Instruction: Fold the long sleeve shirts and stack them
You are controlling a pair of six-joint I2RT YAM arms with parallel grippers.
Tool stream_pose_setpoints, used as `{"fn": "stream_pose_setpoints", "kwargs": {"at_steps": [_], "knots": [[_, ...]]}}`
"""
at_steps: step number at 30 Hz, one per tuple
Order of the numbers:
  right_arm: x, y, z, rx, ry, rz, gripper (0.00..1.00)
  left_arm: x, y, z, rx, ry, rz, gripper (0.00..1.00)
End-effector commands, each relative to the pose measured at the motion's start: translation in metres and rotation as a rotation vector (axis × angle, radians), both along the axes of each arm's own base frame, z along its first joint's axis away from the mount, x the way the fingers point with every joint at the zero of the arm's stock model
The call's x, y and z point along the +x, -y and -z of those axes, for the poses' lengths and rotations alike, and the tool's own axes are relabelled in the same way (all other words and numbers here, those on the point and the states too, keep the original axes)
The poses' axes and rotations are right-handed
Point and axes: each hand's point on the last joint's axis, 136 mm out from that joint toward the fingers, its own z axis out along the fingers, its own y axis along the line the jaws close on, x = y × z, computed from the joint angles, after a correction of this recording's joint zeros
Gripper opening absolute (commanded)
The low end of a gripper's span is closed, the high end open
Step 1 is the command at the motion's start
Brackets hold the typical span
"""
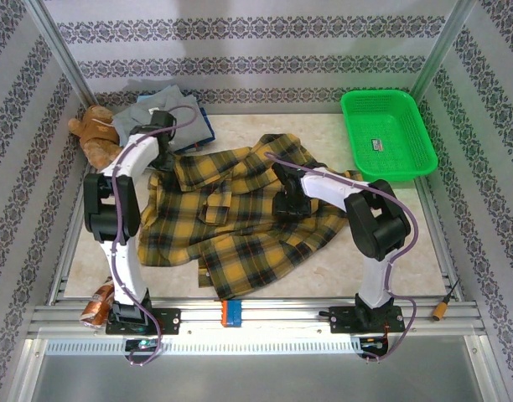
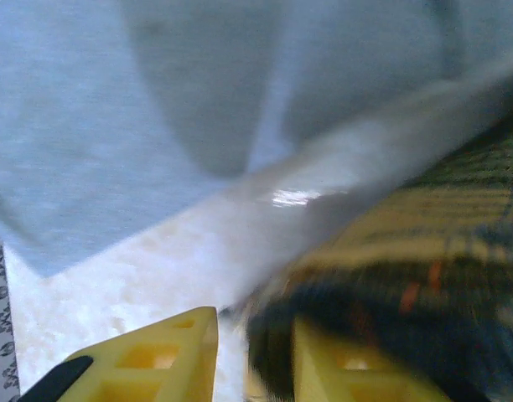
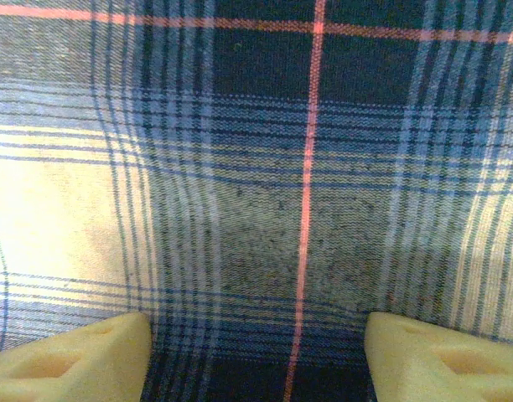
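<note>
The plaid shirt (image 1: pixel 240 226) lies spread open left of the green basket (image 1: pixel 382 93), seemingly awaiting its first fold: the right gripper (image 3: pixel 256 356) gapes over cloth nearer the basket, while the left gripper (image 2: pixel 252 339) hangs partly open above the shirt's left edge, holding nothing, and likely needs a firm pinch before lifting.

**No Legible Writing on the Table**

A small dark label (image 1: pixel 380 144) lay on the floor of the green basket (image 1: pixel 426 142) at the far right, its pale print too small to read. A brown packet (image 1: pixel 97 303) at the near left edge carried markings that could not be made out either.
</note>
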Motion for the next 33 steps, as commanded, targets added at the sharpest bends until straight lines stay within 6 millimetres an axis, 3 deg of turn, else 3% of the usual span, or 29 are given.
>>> {"fn": "stream_pose_setpoints", "kwargs": {"at_steps": [1, 4, 6, 8, 10, 12, 15, 17, 20, 23, 30, 33], "knots": [[-0.010, 0.021, 0.006, -0.081, -0.035, 0.013, 0.69, 0.016, -0.029, -0.025, 0.044, 0.085, -0.056, 0.44], [-0.010, 0.021, 0.002, -0.072, -0.026, 0.013, 0.70, 0.013, -0.050, -0.051, 0.059, 0.160, -0.157, 0.71], [-0.009, 0.021, -0.001, -0.066, -0.013, 0.011, 0.70, 0.010, -0.052, -0.073, 0.046, 0.222, -0.200, 0.79], [-0.009, 0.023, -0.006, -0.067, 0.000, 0.001, 0.72, 0.002, -0.036, -0.092, -0.040, 0.263, -0.223, 0.83], [-0.012, 0.029, -0.006, -0.085, 0.000, 0.002, 0.72, -0.009, -0.005, -0.100, -0.129, 0.278, -0.194, 0.85], [-0.018, 0.041, -0.002, -0.106, -0.017, 0.025, 0.72, -0.022, 0.041, -0.095, -0.299, 0.269, -0.144, 0.85], [-0.020, 0.047, -0.006, -0.090, 0.007, 0.046, 0.73, -0.048, 0.138, -0.080, -0.650, 0.196, 0.009, 0.87], [-0.016, 0.043, -0.014, -0.060, 0.042, 0.036, 0.76, -0.069, 0.181, -0.066, -0.698, 0.122, 0.087, 0.88], [-0.008, 0.035, -0.028, -0.023, 0.091, 0.008, 0.79, -0.095, 0.226, -0.036, -0.711, -0.022, 0.150, 0.88], [-0.004, 0.028, -0.034, -0.002, 0.099, -0.017, 0.80, -0.105, 0.242, -0.014, -0.589, -0.090, 0.198, 0.87], [-0.001, 0.022, -0.032, 0.024, 0.093, -0.025, 0.80, -0.111, 0.240, 0.026, -0.272, -0.219, 0.264, 0.85], [-0.001, 0.020, -0.031, 0.031, 0.091, -0.025, 0.80, -0.107, 0.238, 0.041, -0.216, -0.222, 0.262, 0.78]]}}
